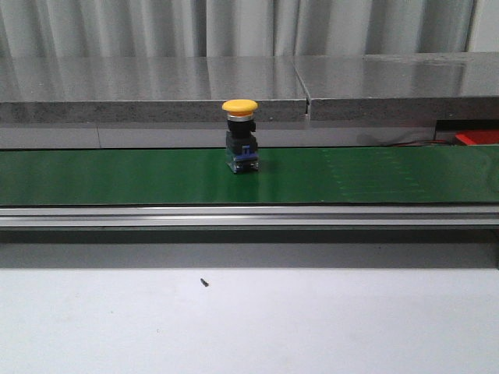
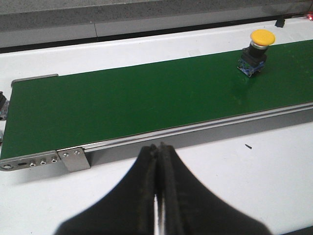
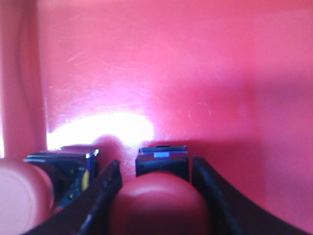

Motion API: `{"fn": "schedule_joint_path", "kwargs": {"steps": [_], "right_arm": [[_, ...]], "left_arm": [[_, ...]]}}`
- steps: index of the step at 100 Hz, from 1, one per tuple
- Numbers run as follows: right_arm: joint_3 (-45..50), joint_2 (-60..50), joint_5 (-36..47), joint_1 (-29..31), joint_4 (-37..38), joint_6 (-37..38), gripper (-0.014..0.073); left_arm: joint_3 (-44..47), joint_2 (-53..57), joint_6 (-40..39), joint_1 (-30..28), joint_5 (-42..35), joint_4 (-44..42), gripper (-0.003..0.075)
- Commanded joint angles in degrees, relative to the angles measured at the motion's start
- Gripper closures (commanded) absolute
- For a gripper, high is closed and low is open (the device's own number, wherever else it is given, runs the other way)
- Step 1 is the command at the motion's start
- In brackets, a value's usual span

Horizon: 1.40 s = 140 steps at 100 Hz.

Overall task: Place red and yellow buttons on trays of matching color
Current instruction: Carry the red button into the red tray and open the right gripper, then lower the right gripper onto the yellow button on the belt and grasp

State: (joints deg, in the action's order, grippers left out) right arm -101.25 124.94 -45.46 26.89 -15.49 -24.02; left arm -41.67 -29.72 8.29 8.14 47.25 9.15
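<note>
Down inside the red tray (image 3: 195, 73), right gripper (image 3: 156, 196) with jaws straddling a red button (image 3: 160, 196), contact hard to tell, another button (image 3: 58, 171) crowding at 9 o'clock. Could knock that neighbour on release. Left gripper (image 2: 157, 196) pressed shut, idle. Yellow button (image 1: 240, 134) upright mid green belt (image 1: 117, 175), might tip if grabbed by its cap.

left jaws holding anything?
No, the left gripper is shut on nothing; the yellow button stands apart on the green belt.

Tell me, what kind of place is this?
Probably a small factory-style sorting station: a long green conveyor belt with a metal side rail carries a yellow mushroom-capped push button, beside a white table.
</note>
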Motion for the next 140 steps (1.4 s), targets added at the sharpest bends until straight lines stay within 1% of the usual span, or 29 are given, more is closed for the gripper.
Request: {"fn": "schedule_joint_path", "kwargs": {"steps": [1,7,12,19,24,27,31,34,55,96,112,123,140], "right_arm": [[-1.96,-2.84,2.05,0.35,-0.6,-0.09,0.0417],[-1.96,-2.53,2.05,0.35,-0.6,-0.09,0.0414],[-1.96,-2.52,1.92,0.35,-0.66,-0.09,0.0389],[-1.96,-2.52,1.87,0.35,-0.66,-0.09,0.0299],[-1.96,-2.52,1.87,0.35,-0.66,-0.09,0.0202],[-1.96,-2.52,1.87,0.35,-0.66,-0.09,0.0161],[-1.96,-2.59,1.87,0.35,-0.66,-0.09,0.012],[-1.96,-2.69,1.87,0.35,-0.66,-0.09,0.0109],[-1.96,-4.52,2.03,0.35,-0.72,-0.09,0.0151],[-0.88,-11.85,-1.53,0.35,-1.64,-0.09,0.0151],[3.54,-17.55,-0.91,0.24,-1.97,-0.09,0.0151],[8.46,-22.16,-0.06,0.06,-4.84,-0.09,0.0151],[16.54,-29.08,2.08,-1.63,-5.3,-0.09,0.0151]], "left_arm": [[-1.55,-0.2,-0.47,0.5,-4.11,0.62,0.0739],[-1.55,-0.2,-0.47,0.5,-4.11,0.62,0.0739],[-1.55,-0.2,-0.47,0.5,-4.11,0.62,0.0739],[-1.55,-0.2,-0.47,0.5,-4.11,0.62,0.0739],[-1.55,-0.2,-0.47,0.5,-4.11,0.62,0.0739],[-1.55,-0.2,-0.47,0.5,-4.11,0.62,0.0739],[-1.55,-0.2,-0.47,0.5,-4.11,0.62,0.0739],[-1.55,-0.2,-0.47,0.5,-4.11,0.62,0.0739],[-1.55,-0.2,-0.47,0.5,-4.11,0.62,0.0739],[-1.55,-0.2,-0.47,0.5,-4.11,0.62,0.0739],[-1.55,-0.2,-0.47,0.5,-4.11,0.62,0.0739],[-1.55,-0.2,-0.47,0.5,-4.11,0.62,0.0739],[-1.55,-0.2,-0.47,0.5,-4.11,0.62,0.0739]]}}
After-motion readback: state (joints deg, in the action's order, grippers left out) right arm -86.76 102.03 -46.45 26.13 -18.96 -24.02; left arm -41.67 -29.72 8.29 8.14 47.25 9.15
